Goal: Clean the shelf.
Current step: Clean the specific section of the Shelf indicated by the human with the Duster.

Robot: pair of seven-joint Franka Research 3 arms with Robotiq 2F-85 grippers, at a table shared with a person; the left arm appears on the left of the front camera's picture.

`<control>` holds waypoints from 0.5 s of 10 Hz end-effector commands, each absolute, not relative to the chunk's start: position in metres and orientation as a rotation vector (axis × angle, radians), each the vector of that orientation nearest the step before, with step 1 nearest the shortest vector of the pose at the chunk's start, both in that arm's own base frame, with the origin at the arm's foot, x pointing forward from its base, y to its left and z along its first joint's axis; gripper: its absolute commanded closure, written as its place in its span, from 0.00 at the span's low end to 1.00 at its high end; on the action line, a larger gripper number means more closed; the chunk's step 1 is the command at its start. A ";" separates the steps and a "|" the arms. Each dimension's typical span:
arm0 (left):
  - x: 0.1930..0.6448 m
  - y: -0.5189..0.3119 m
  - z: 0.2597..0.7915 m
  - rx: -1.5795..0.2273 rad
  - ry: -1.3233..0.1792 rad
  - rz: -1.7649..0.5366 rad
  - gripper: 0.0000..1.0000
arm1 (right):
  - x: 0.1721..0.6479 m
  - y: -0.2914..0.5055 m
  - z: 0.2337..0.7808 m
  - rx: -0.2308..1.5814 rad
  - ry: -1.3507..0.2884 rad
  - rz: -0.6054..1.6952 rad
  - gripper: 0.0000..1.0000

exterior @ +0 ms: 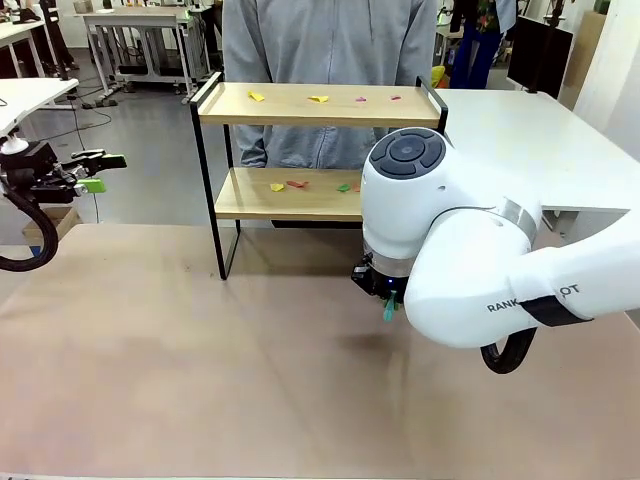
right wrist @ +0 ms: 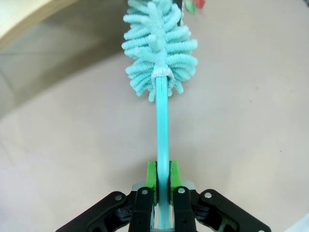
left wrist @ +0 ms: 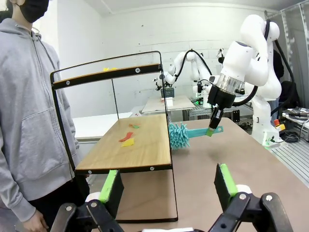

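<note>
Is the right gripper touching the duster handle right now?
Touching. The right wrist view shows the right gripper with its green pads pressed against both sides of the duster handle, no gap.

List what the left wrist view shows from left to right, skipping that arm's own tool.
person in a grey hoodie → shelf → teal duster → right tool, shut on the duster's handle

shelf (exterior: 290,101): light wooden boards, thin black frame | scraps (exterior: 257,96): yellow, pink, red, green | duster (right wrist: 161,48): turquoise handle and fluffy head | left gripper (left wrist: 168,187), right gripper (right wrist: 162,181): black, green pads (left wrist: 110,186) | table (exterior: 150,350): beige | hoodie (exterior: 330,40): grey
</note>
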State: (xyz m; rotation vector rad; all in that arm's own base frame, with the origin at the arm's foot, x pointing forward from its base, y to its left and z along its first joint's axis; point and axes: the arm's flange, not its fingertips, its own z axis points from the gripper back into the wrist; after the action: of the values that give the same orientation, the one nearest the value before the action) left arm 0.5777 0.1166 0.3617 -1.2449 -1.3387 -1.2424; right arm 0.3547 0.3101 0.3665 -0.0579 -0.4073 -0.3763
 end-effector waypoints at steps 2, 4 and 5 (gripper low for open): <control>0.577 0.116 0.365 -1.239 -1.351 -1.253 0.00 | 0.346 0.310 0.377 0.016 -0.426 -0.337 0.87; 0.577 0.116 0.365 -1.239 -1.351 -1.253 0.00 | 0.325 0.299 0.391 0.142 -0.465 -0.247 0.87; 0.577 0.116 0.365 -1.239 -1.351 -1.253 0.00 | 0.318 0.296 0.396 0.191 -0.464 -0.212 0.87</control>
State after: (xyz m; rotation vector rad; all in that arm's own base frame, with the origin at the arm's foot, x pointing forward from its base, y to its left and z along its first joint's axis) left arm 0.5777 0.1166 0.3616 -1.2450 -1.3386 -1.2423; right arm 0.3319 0.3144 0.3903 0.1167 -0.4803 -0.2705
